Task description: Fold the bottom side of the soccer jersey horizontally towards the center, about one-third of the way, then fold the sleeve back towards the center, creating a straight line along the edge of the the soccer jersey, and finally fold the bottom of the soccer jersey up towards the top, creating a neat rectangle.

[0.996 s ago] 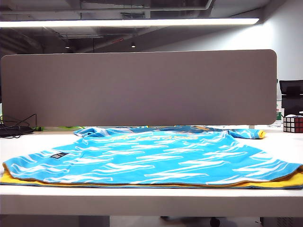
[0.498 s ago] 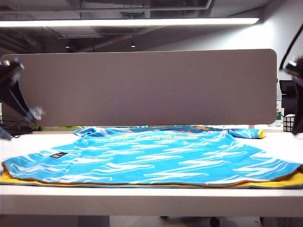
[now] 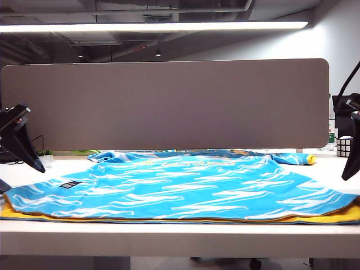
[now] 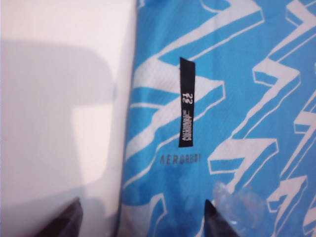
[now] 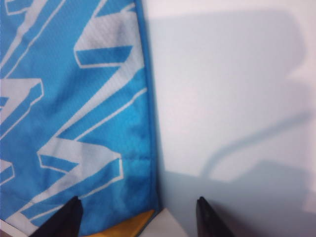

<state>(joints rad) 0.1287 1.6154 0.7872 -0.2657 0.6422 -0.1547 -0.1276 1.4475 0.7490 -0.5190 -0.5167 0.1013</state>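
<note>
The soccer jersey (image 3: 180,188) lies spread flat on the white table (image 3: 180,239), sky-blue with white wavy streaks, with yellow edging along its near side. My left gripper (image 3: 34,163) hangs at the jersey's left edge. In the left wrist view it (image 4: 140,219) is open, one finger over bare table and the other over the cloth near a black tag (image 4: 186,101). My right gripper (image 3: 347,169) hangs at the jersey's right edge. Seen from the right wrist, it (image 5: 137,215) is open and straddles the jersey's corner (image 5: 98,123), where yellow edging (image 5: 133,224) shows. Neither gripper holds anything.
A grey partition panel (image 3: 166,104) stands along the table's far side. A Rubik's cube (image 3: 344,147) sits at the back right. Dark cables (image 3: 17,153) lie at the back left. The table's front edge runs just below the jersey.
No arm was in view at first. Both arms have come in from the sides and dropped to the jersey's left and right edges. The jersey has not moved.
</note>
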